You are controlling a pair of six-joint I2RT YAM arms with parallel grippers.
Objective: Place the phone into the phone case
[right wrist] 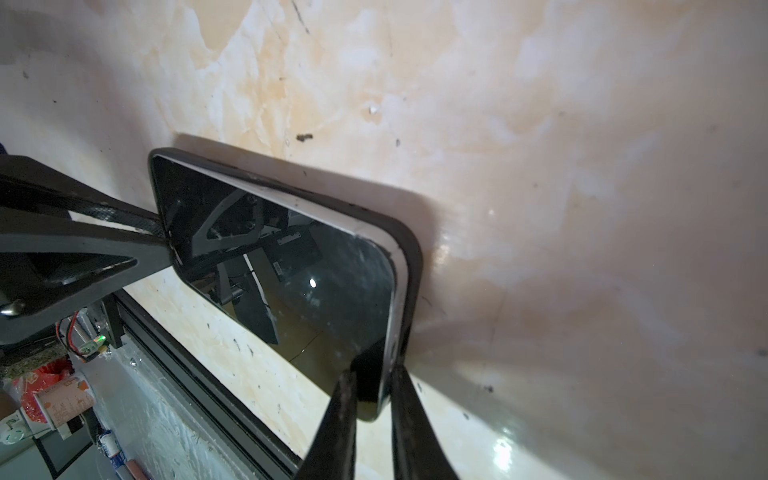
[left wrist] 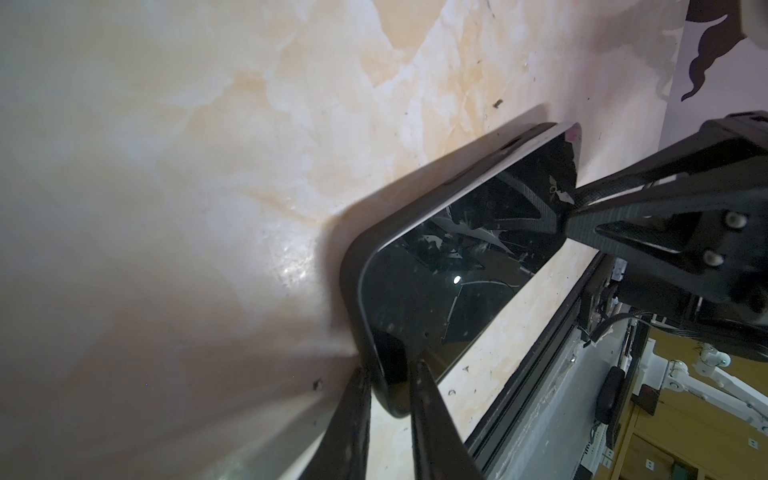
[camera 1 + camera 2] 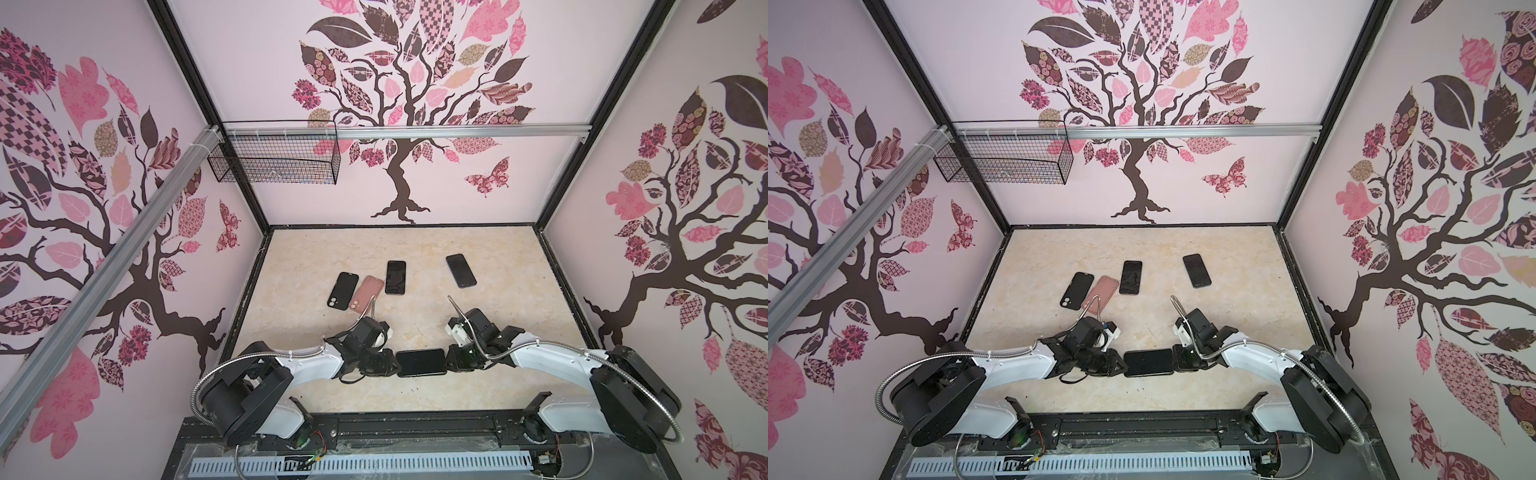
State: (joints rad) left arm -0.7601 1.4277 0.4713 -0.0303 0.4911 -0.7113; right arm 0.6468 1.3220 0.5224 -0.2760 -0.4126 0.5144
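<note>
A phone [image 3: 421,362] [image 3: 1149,362] with a dark, glossy screen lies crosswise near the table's front edge, between my two grippers. It sits in a black phone case [image 2: 353,266] [image 1: 411,257]. The phone's silver edge [image 1: 365,232] still shows above the case rim along one side. My left gripper [image 3: 392,363] [image 2: 388,390] is shut on one short end, with one finger on the screen [image 2: 457,257] and the other under the case. At the opposite end my right gripper [image 3: 451,359] [image 1: 372,390] is shut the same way on the phone [image 1: 311,282].
Farther back on the marble table [image 3: 478,332] lie a black case [image 3: 343,291], a pink case [image 3: 366,294] and two dark phones [image 3: 395,277] [image 3: 460,271]. A wire basket [image 3: 274,160] hangs on the back rail. A black frame rail [image 3: 415,428] borders the front edge.
</note>
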